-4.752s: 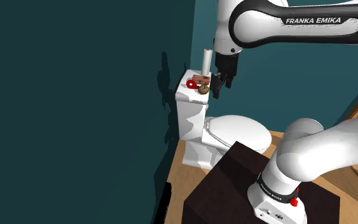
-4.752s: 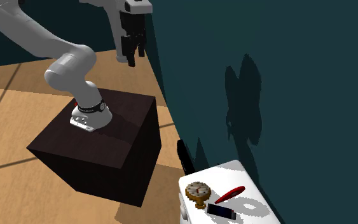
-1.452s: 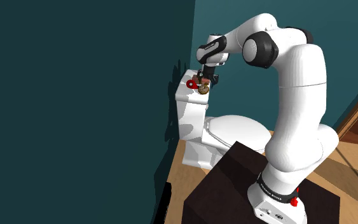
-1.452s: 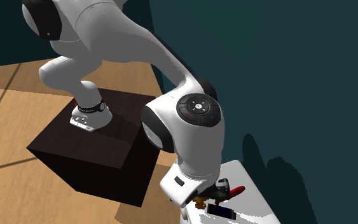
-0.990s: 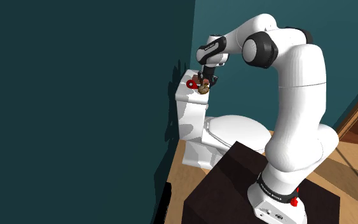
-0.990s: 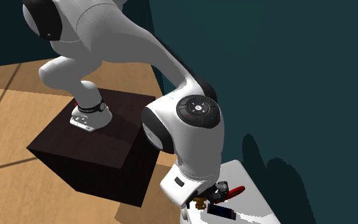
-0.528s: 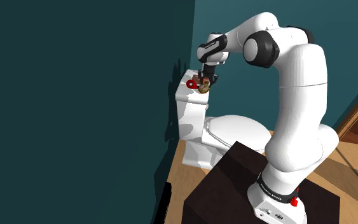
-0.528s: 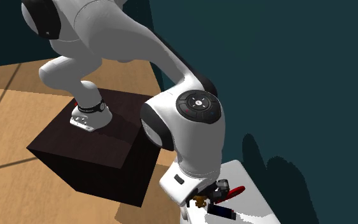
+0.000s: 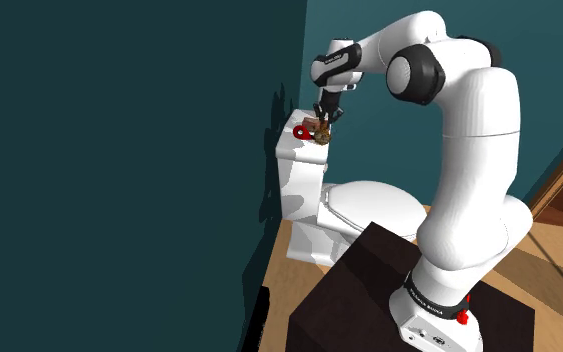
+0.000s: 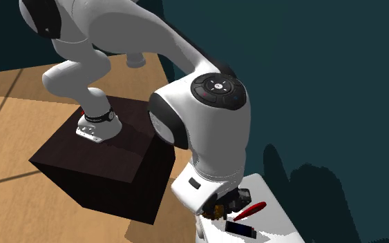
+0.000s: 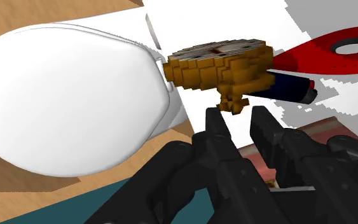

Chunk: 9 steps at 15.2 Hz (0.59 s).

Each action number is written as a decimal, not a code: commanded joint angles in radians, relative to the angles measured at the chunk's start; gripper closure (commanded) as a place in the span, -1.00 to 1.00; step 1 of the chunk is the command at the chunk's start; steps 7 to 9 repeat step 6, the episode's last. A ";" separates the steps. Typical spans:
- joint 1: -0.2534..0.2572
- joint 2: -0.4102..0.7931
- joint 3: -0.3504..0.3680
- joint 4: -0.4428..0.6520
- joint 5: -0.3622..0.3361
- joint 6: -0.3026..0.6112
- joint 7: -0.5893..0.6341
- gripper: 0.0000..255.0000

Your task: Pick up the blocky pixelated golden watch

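The blocky golden watch (image 11: pixel 219 63) has a pale round face and a chunky gold case. My black gripper (image 11: pixel 238 114) is shut on the stem at its edge, one fingertip (image 11: pixel 214 121) on each side. In the shoulder view the gripper (image 9: pixel 321 126) holds the watch (image 9: pixel 319 135) just above the white toilet tank lid (image 9: pixel 291 137), close to the teal wall. From the second exterior view the watch (image 10: pixel 217 209) peeks out under the big white wrist, with the gripper (image 10: pixel 229 202) mostly hidden behind it.
On the tank lid (image 10: pixel 272 222) lie a red looped item (image 11: pixel 336 54), a dark blue flat item (image 10: pixel 240 229) and a brownish box (image 11: pixel 327 127). The white toilet seat lid (image 9: pixel 369 205) is below. The teal wall stands right behind the tank. The dark stand (image 9: pixel 364 290) is at lower right.
The fingers have closed on the watch. The hand has risen a little off the tank lid, taking the watch with it.
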 commanded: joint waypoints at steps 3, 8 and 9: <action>0.000 -0.011 -0.002 0.036 -0.003 -0.047 0.001 1.00; 0.000 -0.014 -0.002 0.047 -0.004 -0.061 0.002 1.00; 0.000 -0.014 -0.002 0.047 -0.004 -0.061 0.002 1.00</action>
